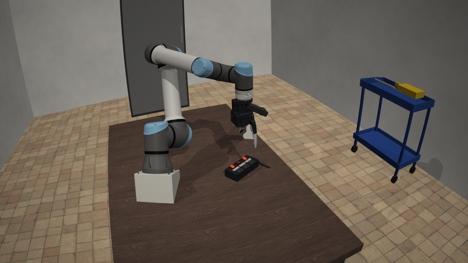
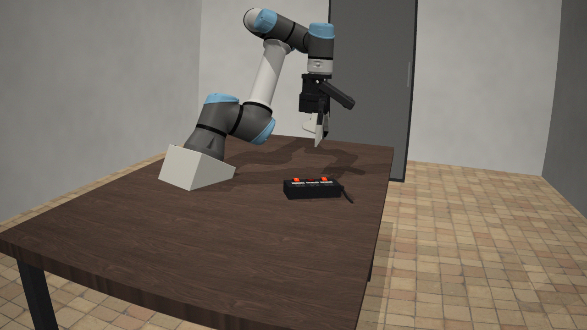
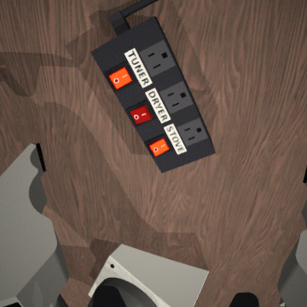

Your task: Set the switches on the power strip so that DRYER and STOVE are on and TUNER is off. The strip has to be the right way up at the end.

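Note:
A black power strip (image 3: 153,94) lies face up on the dark wooden table, also in the top and exterior views (image 1: 241,167) (image 2: 312,188). It has three labelled switches. The TUNER switch (image 3: 118,78) glows bright orange. The DRYER switch (image 3: 141,115) is dark red and unlit. The STOVE switch (image 3: 159,147) glows bright orange. Its short cord (image 3: 128,13) leaves the TUNER end. My gripper (image 1: 251,136) (image 2: 319,133) hangs open and empty well above the table, behind the strip. Its pale fingers show at the wrist view's lower edges.
The arm's white base block (image 1: 157,186) stands on the table left of the strip. A blue cart (image 1: 391,124) with a yellow tool (image 1: 408,90) stands on the floor far right. A grey door (image 1: 153,55) is behind the table.

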`<state>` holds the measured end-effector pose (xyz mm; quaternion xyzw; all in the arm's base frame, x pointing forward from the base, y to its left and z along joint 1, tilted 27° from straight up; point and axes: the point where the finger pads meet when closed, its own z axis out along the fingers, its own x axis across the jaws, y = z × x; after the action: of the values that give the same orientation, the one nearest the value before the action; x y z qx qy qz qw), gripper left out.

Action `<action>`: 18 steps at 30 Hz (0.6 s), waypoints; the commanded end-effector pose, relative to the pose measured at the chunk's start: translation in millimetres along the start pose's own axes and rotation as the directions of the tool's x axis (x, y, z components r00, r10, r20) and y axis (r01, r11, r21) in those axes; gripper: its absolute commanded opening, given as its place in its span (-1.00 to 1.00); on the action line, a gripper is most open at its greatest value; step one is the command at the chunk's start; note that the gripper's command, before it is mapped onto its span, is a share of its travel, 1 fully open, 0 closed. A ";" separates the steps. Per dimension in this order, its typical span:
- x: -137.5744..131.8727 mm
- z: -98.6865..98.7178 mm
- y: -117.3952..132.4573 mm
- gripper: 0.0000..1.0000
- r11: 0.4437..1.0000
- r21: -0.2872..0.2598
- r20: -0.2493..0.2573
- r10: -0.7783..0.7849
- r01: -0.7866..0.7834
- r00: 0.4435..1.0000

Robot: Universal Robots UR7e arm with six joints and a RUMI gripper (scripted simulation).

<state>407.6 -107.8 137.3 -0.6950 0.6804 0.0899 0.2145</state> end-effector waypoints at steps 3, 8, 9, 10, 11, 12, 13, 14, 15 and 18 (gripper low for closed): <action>-38.2 38.1 -4.0 1.00 0.958 -0.001 -0.002 -0.288 0.288 0.958; -58.8 57.4 -3.0 1.00 0.904 -0.001 -0.002 -0.428 0.428 0.904; -62.0 60.4 -2.6 1.00 0.893 -0.001 -0.001 -0.449 0.449 0.893; -63.4 61.6 -2.5 1.00 0.889 -0.001 -0.001 -0.458 0.458 0.889; -63.7 61.8 -2.4 1.00 0.888 -0.001 -0.001 -0.460 0.460 0.888; -63.7 61.8 -2.4 -1.00 0.888 -0.001 -0.001 -0.460 0.460 0.888; -63.7 61.8 -2.4 -1.00 0.888 -0.001 -0.001 -0.460 0.460 0.888; -63.7 61.8 -2.4 -1.00 0.888 -0.001 -0.001 -0.460 0.460 0.888; -63.7 61.8 -2.4 -1.00 0.888 -0.001 -0.001 -0.460 0.460 0.888; -63.7 61.8 -2.4 -1.00 0.888 -0.001 -0.001 -0.460 0.460 0.888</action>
<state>416.1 -24.7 109.3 -0.8350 0.4991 0.0378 0.2287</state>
